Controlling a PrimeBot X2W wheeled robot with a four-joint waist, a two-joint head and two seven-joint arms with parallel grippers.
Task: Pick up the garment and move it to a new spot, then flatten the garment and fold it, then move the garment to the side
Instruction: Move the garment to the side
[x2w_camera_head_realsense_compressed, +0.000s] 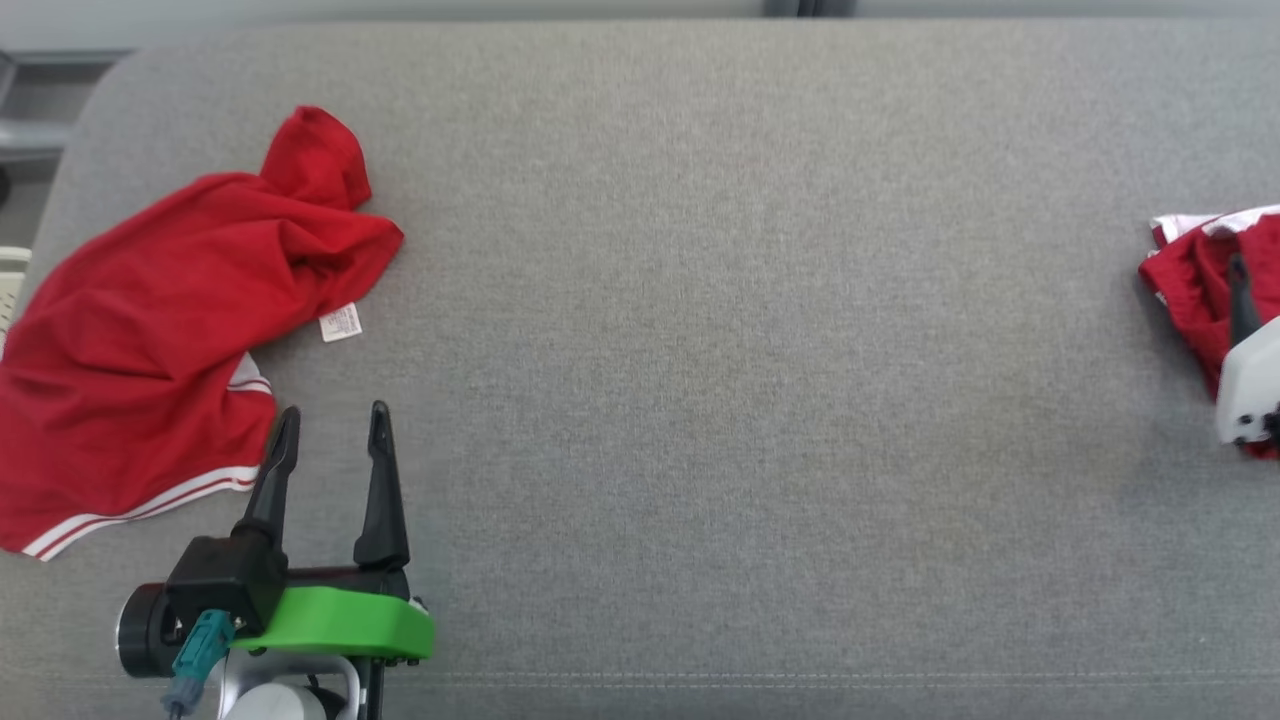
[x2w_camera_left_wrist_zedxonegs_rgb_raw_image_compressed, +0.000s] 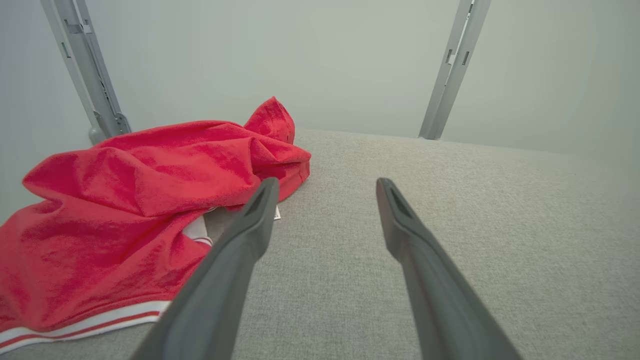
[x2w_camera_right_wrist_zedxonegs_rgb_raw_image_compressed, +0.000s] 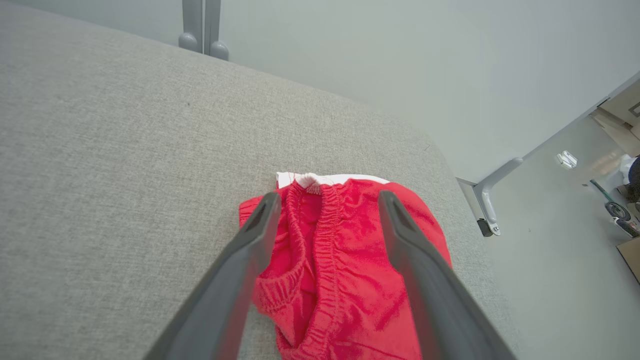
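Observation:
A crumpled red garment (x2w_camera_head_realsense_compressed: 170, 330) with white-striped hems and a white tag lies at the left of the grey fabric surface (x2w_camera_head_realsense_compressed: 760, 350); in the left wrist view this garment (x2w_camera_left_wrist_zedxonegs_rgb_raw_image_compressed: 125, 210) is left of the fingers. My left gripper (x2w_camera_head_realsense_compressed: 335, 415) is open just right of its hem, holding nothing (x2w_camera_left_wrist_zedxonegs_rgb_raw_image_compressed: 326, 185). A second, bunched red garment (x2w_camera_head_realsense_compressed: 1190, 270) with an elastic waistband and white trim lies at the far right edge. My right gripper (x2w_camera_right_wrist_zedxonegs_rgb_raw_image_compressed: 327, 200) hangs open over it, one finger on each side of the red cloth (x2w_camera_right_wrist_zedxonegs_rgb_raw_image_compressed: 350, 260). One of its fingers (x2w_camera_head_realsense_compressed: 1241, 300) shows in the head view.
Grey metal frame posts (x2w_camera_left_wrist_zedxonegs_rgb_raw_image_compressed: 87, 75) (x2w_camera_left_wrist_zedxonegs_rgb_raw_image_compressed: 452, 65) stand behind the surface. The surface's right edge drops to the floor (x2w_camera_right_wrist_zedxonegs_rgb_raw_image_compressed: 550, 260) just beyond the bunched garment. A pale object (x2w_camera_head_realsense_compressed: 10, 285) sits past the left edge.

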